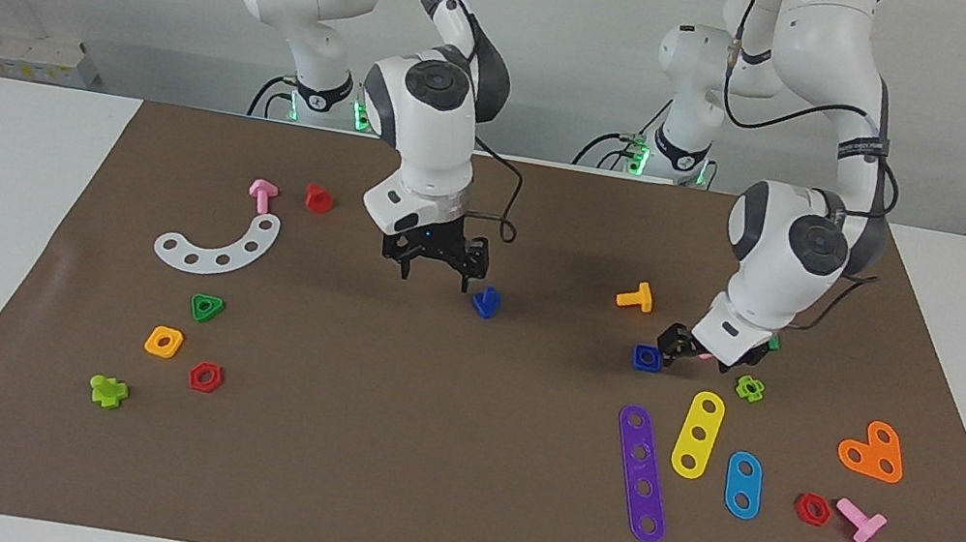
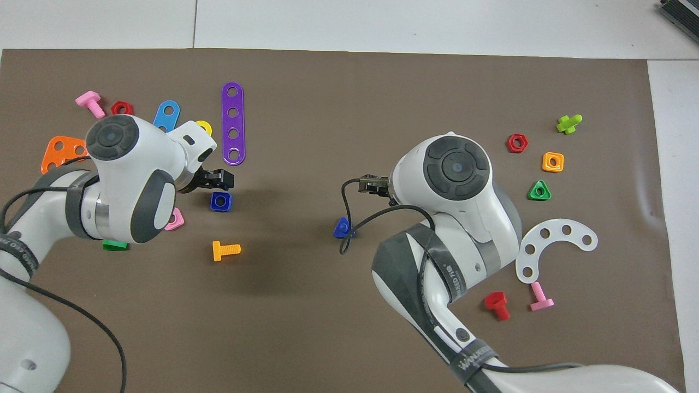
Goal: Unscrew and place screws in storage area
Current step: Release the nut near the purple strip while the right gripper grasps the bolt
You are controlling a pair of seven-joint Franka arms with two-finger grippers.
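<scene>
The royal-blue bolt point(image 1: 486, 302) lies on the bare brown mat point(image 1: 461, 405) near the table's middle; it also shows in the overhead view point(image 2: 342, 227). My right gripper point(image 1: 435, 277) hangs open and empty well above the mat, close beside the bolt and not touching it. My left gripper point(image 1: 675, 344) is a little above the mat, right beside the flat blue square nut point(image 1: 647, 357), which lies free on the mat point(image 2: 220, 201). In the overhead view the right gripper is mostly hidden under its own hand.
An orange bolt point(image 1: 635, 298) lies near the left gripper, with purple point(image 1: 642, 472), yellow point(image 1: 698, 434) and blue point(image 1: 743, 484) strips farther out. Toward the right arm's end lie a white curved strip point(image 1: 217, 245), a green triangular nut point(image 1: 207, 307) and several other nuts and bolts.
</scene>
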